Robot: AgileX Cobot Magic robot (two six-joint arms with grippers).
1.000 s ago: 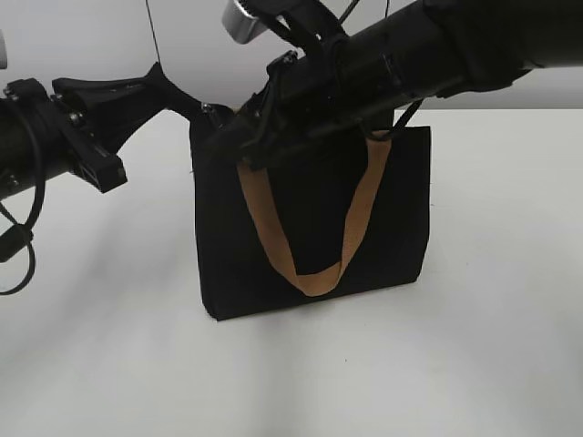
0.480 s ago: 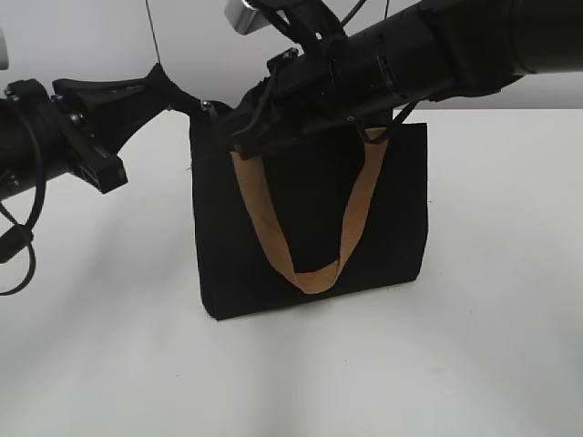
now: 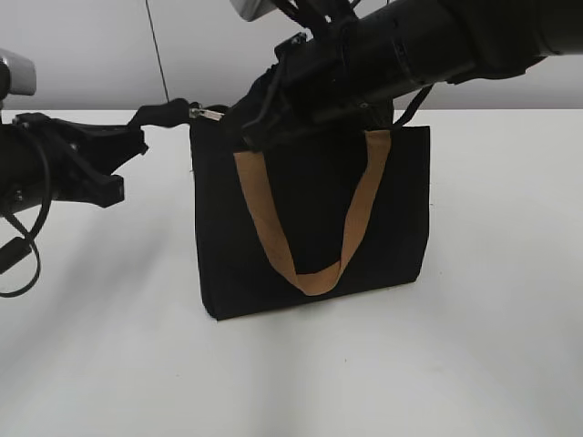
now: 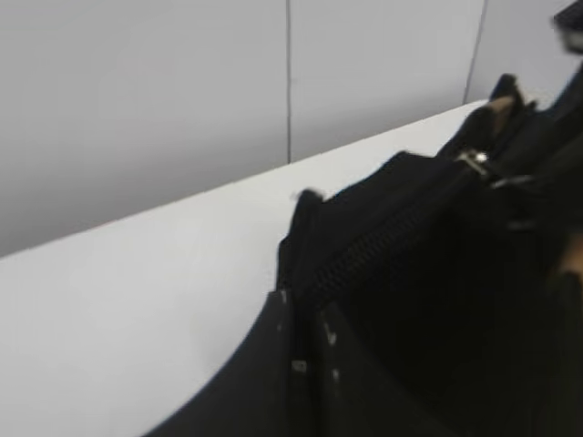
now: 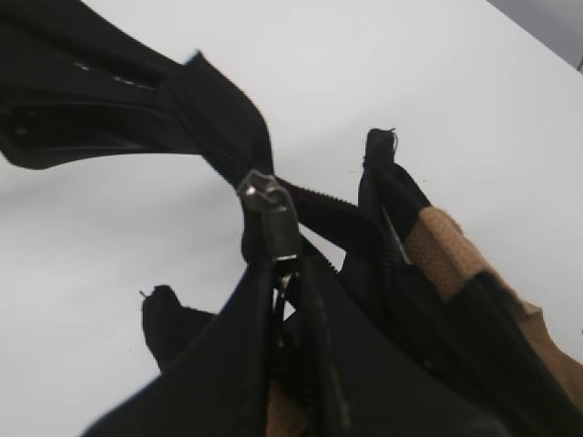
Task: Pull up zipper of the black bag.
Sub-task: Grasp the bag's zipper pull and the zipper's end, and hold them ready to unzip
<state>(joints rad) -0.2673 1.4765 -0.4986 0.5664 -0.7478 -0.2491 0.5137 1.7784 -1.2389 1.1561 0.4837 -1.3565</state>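
Jaws clenched on both arms. From outside: left gripper [image 3: 155, 116] pinching the stretched left top corner of the black bag [image 3: 310, 209], right gripper [image 3: 233, 127] closed on the zipper [image 3: 209, 114] at the rim. Matte, square-fronted fabric, flat tan handle [image 3: 310, 273] hanging as a loop. Upright on a smooth white table [image 3: 492, 319], pale wall [image 3: 91, 45] behind. From the left wrist: blurred toothed zip line between black folds, small silver slider. From the right wrist: shiny metal pull gripped between dark fingers [image 5: 228, 364], woven tan webbing beside.
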